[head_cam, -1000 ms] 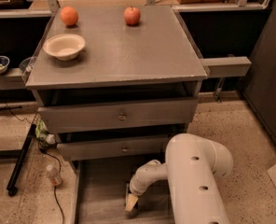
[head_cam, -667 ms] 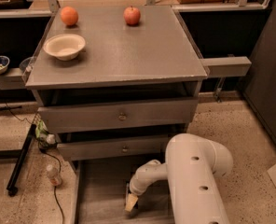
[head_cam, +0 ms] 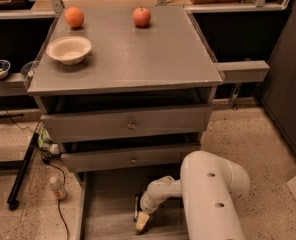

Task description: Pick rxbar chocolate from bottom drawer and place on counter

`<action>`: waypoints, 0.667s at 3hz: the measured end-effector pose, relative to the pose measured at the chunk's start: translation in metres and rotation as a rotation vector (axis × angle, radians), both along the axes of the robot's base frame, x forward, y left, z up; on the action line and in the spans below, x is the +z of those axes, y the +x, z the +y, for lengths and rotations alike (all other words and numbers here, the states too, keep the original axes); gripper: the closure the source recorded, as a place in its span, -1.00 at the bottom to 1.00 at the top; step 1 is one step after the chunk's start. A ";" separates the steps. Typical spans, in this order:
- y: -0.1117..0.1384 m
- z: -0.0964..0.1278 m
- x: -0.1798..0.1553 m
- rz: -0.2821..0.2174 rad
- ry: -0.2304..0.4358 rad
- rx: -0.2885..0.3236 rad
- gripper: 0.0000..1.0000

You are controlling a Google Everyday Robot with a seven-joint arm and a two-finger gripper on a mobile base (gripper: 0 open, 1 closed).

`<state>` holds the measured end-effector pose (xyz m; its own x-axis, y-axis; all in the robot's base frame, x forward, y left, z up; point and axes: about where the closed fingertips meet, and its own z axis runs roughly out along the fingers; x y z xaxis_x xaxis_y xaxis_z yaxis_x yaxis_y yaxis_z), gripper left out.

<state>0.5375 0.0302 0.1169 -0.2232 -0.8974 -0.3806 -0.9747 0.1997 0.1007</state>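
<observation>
One rxbar chocolate (head_cam: pixel 136 207), end effector (head_cam: pixel 142 223) beside it, bottom drawer (head_cam: pixel 107 211)

The arm (head_cam: pixel 214 200) is a large, smooth white cylindrical housing with rounded ends. Two small dark round recesses mark its upper face. A slimmer white link ends in a rounded wrist joint. The gripper (head_cam: pixel 142 223), pale tan at its tip, is inside the bottom drawer (head_cam: pixel 108 206).

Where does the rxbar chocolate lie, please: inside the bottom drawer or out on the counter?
Inside: the rxbar chocolate lies flat in the pulled-out bottom drawer, with the gripper close beside it.
</observation>
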 end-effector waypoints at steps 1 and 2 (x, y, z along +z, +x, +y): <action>0.009 0.005 0.003 -0.013 0.011 0.012 -1.00; 0.004 0.013 -0.006 -0.003 0.039 0.015 -1.00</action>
<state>0.5411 0.0429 0.1107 -0.2087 -0.8851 -0.4161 -0.9778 0.1813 0.1047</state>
